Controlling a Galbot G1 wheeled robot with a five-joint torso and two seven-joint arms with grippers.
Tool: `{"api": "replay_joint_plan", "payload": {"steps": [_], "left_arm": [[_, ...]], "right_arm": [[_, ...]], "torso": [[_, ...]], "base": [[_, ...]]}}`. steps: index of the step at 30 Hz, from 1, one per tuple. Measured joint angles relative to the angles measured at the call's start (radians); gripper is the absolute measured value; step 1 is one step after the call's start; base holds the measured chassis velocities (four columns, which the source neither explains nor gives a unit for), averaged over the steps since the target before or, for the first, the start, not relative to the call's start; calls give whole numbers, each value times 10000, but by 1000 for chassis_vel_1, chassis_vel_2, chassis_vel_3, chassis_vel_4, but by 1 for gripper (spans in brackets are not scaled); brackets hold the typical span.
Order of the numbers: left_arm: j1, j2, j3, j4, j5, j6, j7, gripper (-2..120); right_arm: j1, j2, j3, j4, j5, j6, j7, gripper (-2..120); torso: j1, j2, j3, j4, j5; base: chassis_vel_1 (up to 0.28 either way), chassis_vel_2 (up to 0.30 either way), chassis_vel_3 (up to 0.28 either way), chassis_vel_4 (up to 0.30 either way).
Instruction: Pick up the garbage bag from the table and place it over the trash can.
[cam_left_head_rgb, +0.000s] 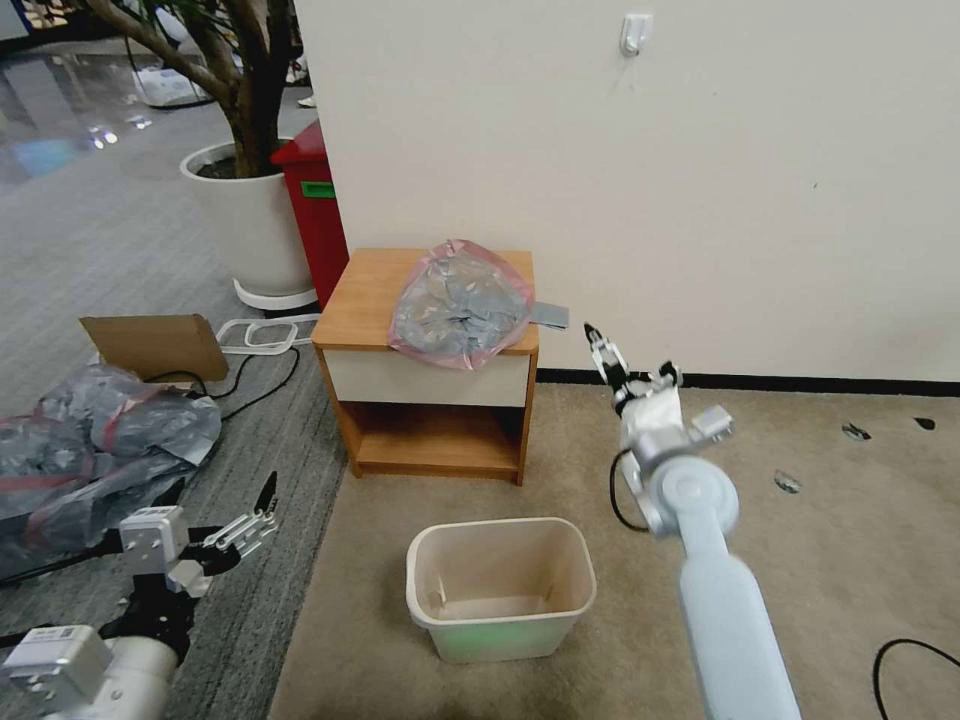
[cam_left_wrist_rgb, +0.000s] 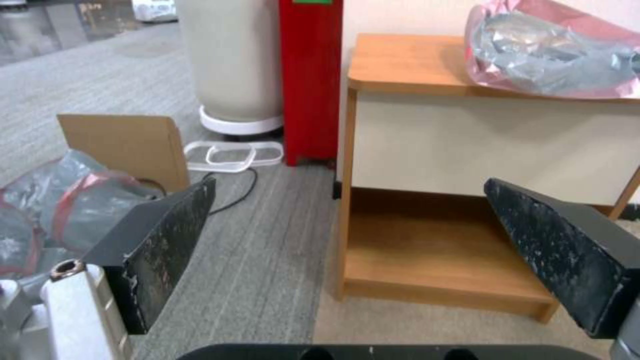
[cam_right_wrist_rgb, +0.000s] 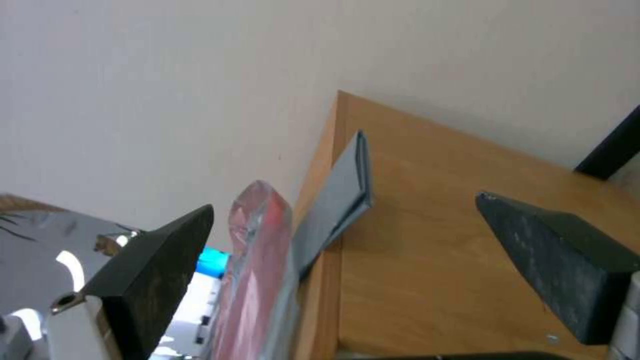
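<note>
Jaws of both grippers stand spread with nothing between them: the right gripper (cam_left_head_rgb: 608, 365) hangs mid-frame just beside the worktop (cam_left_head_rgb: 375, 290), the left gripper (cam_left_head_rgb: 250, 525) waits at lower left. Nothing is done yet; the garbage bag (cam_left_head_rgb: 460, 303) lies crumpled on the worktop, the trash can (cam_left_head_rgb: 500, 585) below stands unlined.

Left wrist: I'm looking low, straight at the nightstand.

My left gripper (cam_left_wrist_rgb: 347, 255) has its black fingers (cam_left_wrist_rgb: 167, 245) spread wide across the lower frame. The table (cam_left_wrist_rgb: 407, 65) sits centre-right with the garbage bag (cam_left_wrist_rgb: 553, 55) upper right; a red bin (cam_left_wrist_rgb: 310, 80) stands upper centre, heaped bags (cam_left_wrist_rgb: 60, 205) lie at the left edge.
</note>
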Motion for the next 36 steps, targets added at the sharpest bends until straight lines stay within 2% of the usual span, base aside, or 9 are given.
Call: {"api": "replay_joint_plan", "payload": {"steps": [7, 15, 23, 27, 30, 33, 34, 35, 36], "left_arm": [[211, -93, -44, 5, 120, -260, 221, 100], [231, -219, -42, 9, 136, -285, 250, 100], [241, -359, -5, 12, 204, -287, 293, 100], [243, -376, -6, 12, 219, -287, 303, 100], [238, -381, 5, 12, 226, -287, 307, 100], [236, -382, 12, 11, 228, -287, 308, 100], [228, -384, 42, 12, 236, -287, 313, 100], [220, -384, 76, 12, 251, -283, 318, 100], [219, -379, 81, 12, 256, -283, 319, 100]], "right_arm": [[1320, 240, -77, -1878, 158, 8, 64, 100], [1834, 364, -62, -2520, 323, 73, 31, 96], [2105, 598, -196, -2661, 355, 86, 11, 68], [2144, 608, -186, -2672, 330, 114, 9, 47], [2143, 592, -187, -2660, 314, 133, 9, 37], [2141, 589, -188, -2654, 310, 136, 9, 36], [2137, 586, -189, -2644, 303, 146, 13, 28], [2115, 587, -187, -2586, 315, 240, 49, 12], [2107, 587, -186, -2555, 341, 245, 77, 7]], "torso": [[0, 0, -1, 2, 0], [0, 0, -1, 0, 0], [0, 0, -1, 2, -1], [0, 0, -2, 1, -1], [0, 0, -2, 1, -1], [0, 0, -2, 1, -1], [1, 0, -1, 0, 0], [1, 0, -2, 1, 0], [1, 0, -2, 1, 0]], "base": [[0, 0, 0, 0], [0, 0, 0, 0], [0, 0, 0, 0], [0, 0, 0, 0], [0, 0, 0, 0], [0, 0, 0, 0], [0, 0, 0, 0], [0, 0, 0, 0], [0, 0, 0, 0]]}}
